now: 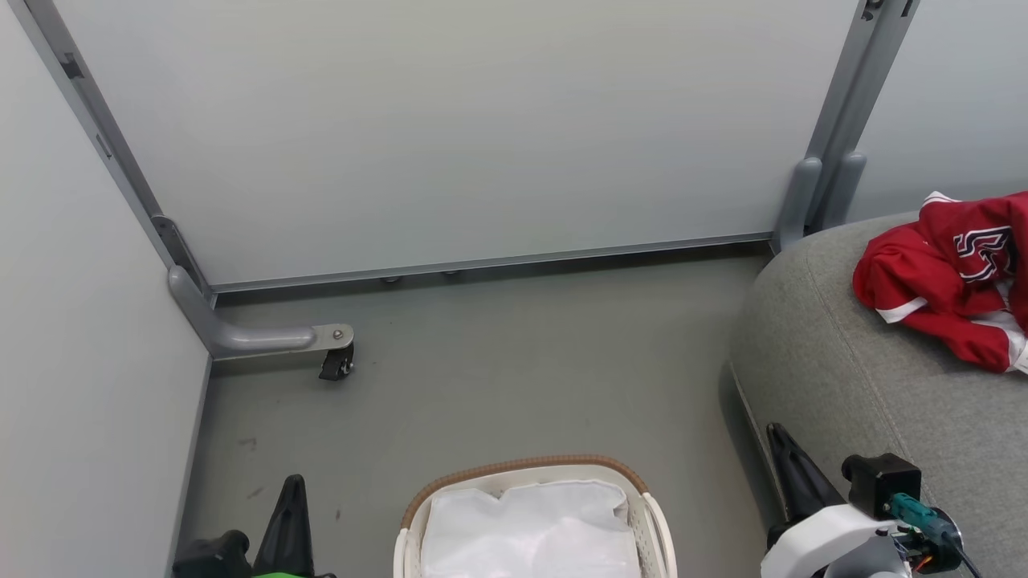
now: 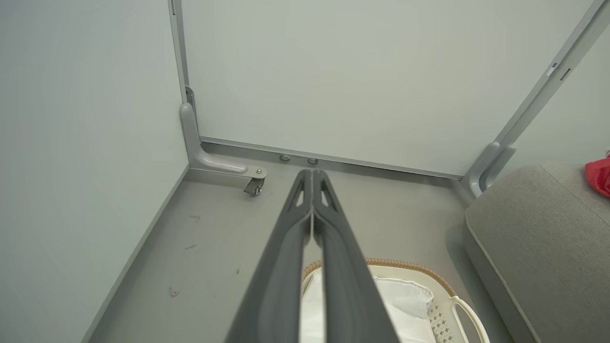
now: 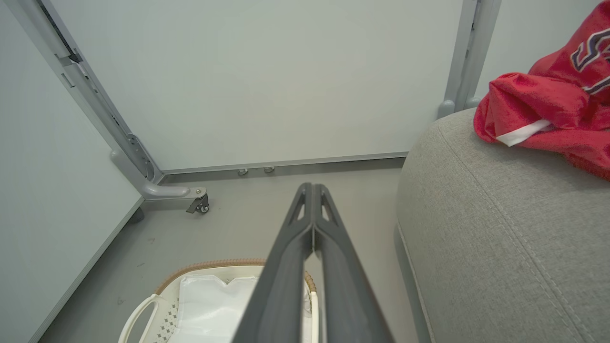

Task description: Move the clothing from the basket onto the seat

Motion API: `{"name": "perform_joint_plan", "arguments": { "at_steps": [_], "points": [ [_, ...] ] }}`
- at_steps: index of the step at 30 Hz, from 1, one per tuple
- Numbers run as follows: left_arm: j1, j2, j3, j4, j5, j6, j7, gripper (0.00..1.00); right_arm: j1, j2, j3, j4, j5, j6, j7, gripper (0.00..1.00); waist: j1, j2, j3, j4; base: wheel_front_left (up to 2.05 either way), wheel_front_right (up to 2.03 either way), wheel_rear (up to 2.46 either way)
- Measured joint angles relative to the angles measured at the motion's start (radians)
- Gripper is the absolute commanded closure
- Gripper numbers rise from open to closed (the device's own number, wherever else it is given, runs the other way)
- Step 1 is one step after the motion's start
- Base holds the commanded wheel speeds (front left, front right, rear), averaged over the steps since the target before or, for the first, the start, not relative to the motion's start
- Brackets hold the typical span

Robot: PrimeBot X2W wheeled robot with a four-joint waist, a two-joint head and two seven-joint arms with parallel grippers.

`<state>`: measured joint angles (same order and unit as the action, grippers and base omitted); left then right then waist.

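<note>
**Left gripper (image 2: 312, 172) and right gripper (image 3: 312, 186) closed and empty; clothing (image 1: 940, 281) on the seat (image 1: 843, 361)**

Each wrist view shows its own two dark fingers pressed together along their length, tips meeting, with nothing between them. In the head view the left gripper (image 1: 295, 482) rises at the lower left and the right gripper (image 1: 775, 429) at the lower right, just beside the seat's edge; both point up and touch nothing.

The clothing lies in a crumpled red heap on top of the seat, at the right of the head view. It has white trim and a dark-outlined emblem facing up. Whether the heap is one garment or two I cannot tell. The right wrist view shows the clothing (image 3: 538, 105) on the seat (image 3: 476, 214), with a white cuff band at its near fold. In the left wrist view only a red corner (image 2: 599, 176) shows at the far right.

The seat is grey fabric with a rounded edge and a seam running along it. The basket (image 1: 522, 464) stands on the floor (image 1: 498, 361) between the grippers, near the seat but apart from it. Its brown woven rim and a white handle are visible, and inside lies a white liner (image 1: 530, 530) with no red on it.

Pale panels (image 1: 450, 128) close off the floor behind and to the left. A grey foot with a small caster (image 1: 337, 365) stands at the left corner.
</note>
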<state>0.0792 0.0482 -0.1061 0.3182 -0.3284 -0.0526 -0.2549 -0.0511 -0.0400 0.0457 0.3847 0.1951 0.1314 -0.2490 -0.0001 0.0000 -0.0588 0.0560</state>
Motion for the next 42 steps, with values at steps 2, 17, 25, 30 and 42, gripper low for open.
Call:
{"name": "perform_joint_plan", "arguments": {
  "at_steps": [2, 17, 25, 30, 42],
  "points": [
    [0.0, 0.0, 0.005, 0.001, -0.036, 0.0, 0.009, 1.0, -0.001, 0.0, -0.006, 0.0, 0.034, 0.0, 0.011, 1.0, 0.0, 0.0, 0.001, -0.001, 0.0, 0.0, 0.0],
    [-0.017, -0.001, 0.045, -0.013, -0.284, -0.014, 0.08, 1.0, -0.002, -0.001, -0.033, -0.028, 0.311, 0.0, 0.077, 1.0, 0.0, 0.0, 0.009, -0.008, 0.0, 0.0, 0.0],
    [-0.032, -0.001, 0.067, -0.02, -0.398, -0.022, 0.114, 1.0, -0.003, -0.001, -0.046, -0.041, 0.439, 0.0, 0.11, 1.0, 0.0, 0.0, 0.013, -0.011, 0.0, 0.0, 0.0],
    [-0.048, -0.001, 0.077, -0.023, -0.465, -0.026, 0.132, 1.0, -0.006, -0.001, -0.056, -0.049, 0.511, 0.0, 0.127, 1.0, 0.0001, 0.0, 0.015, -0.014, 0.0, 0.0, 0.0],
    [-0.071, -0.001, 0.104, -0.03, -0.612, -0.035, 0.175, 1.0, -0.017, -0.002, -0.074, -0.065, 0.675, 0.0, 0.17, 1.0, 0.0, 0.0, 0.021, -0.019, 0.0, 0.0, 0.0]
  ]
}}
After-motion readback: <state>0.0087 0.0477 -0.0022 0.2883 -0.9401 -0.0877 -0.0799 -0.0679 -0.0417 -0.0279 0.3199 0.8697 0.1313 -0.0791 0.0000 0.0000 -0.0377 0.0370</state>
